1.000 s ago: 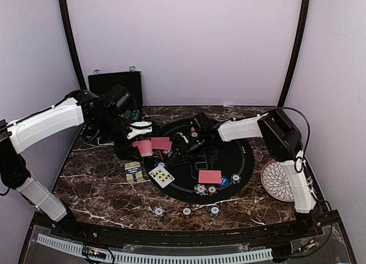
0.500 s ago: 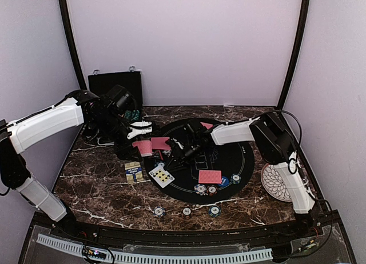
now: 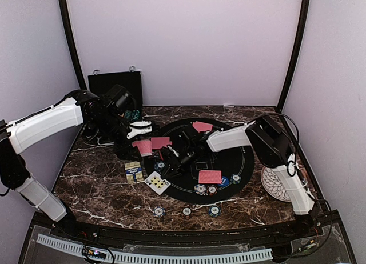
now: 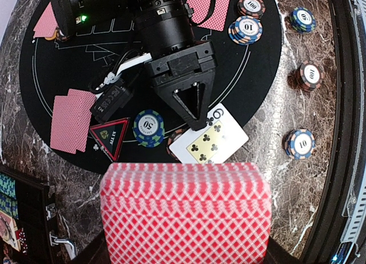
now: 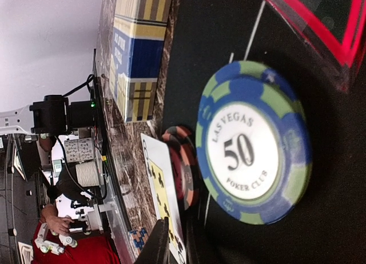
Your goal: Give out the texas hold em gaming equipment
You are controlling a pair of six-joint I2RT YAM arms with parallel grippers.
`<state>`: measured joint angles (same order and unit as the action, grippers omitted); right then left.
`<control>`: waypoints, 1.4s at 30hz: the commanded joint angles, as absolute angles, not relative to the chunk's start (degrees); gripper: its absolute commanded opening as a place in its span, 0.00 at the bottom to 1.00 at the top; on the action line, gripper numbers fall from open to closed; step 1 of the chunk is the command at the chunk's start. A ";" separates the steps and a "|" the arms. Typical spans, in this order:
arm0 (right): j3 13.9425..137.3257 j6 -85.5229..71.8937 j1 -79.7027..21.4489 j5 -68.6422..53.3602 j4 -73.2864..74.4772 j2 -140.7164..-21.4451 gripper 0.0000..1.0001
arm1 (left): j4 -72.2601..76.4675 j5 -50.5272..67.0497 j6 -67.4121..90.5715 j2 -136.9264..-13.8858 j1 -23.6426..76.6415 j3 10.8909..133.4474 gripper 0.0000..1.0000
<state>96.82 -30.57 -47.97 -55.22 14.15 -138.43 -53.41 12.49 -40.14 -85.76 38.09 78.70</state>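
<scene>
We have the left gripper (image 3: 139,127) clamped on the thick deck of red diamond-backed playing cards (image 4: 184,210), held up over the table's left side. The right gripper (image 4: 198,122) is pinched narrow on the corner of the white face-up six-of-clubs card (image 4: 213,139), which lies half on the black round felt mat (image 4: 251,98) and half on the brown marble table (image 3: 97,190), one edge propped on an orange-striped chip (image 5: 182,161). To do this well we grip firmly, lift gently and steer clear of the blue-and-green poker chip (image 5: 251,144) just beside it, which would likely slide.
</scene>
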 commanded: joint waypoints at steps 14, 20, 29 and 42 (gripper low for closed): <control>94.49 -35.36 -53.03 -54.66 10.79 -133.89 0.00 | -54.03 12.50 -40.52 -82.68 38.04 78.79 0.00; 97.77 -37.70 -55.48 -55.27 9.98 -134.46 0.00 | -54.22 12.46 -40.52 -82.62 37.98 78.92 0.00; 103.25 -44.67 -59.22 -57.56 2.32 -139.43 0.00 | -54.41 12.25 -40.60 -82.53 38.02 78.97 0.00; 99.00 -44.35 -58.65 -52.26 0.45 -135.00 0.44 | -54.98 12.34 -40.60 -82.69 37.98 79.45 0.00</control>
<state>102.19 -44.77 -59.77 -55.20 2.61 -139.61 -53.91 12.10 -40.14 -85.25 38.09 78.70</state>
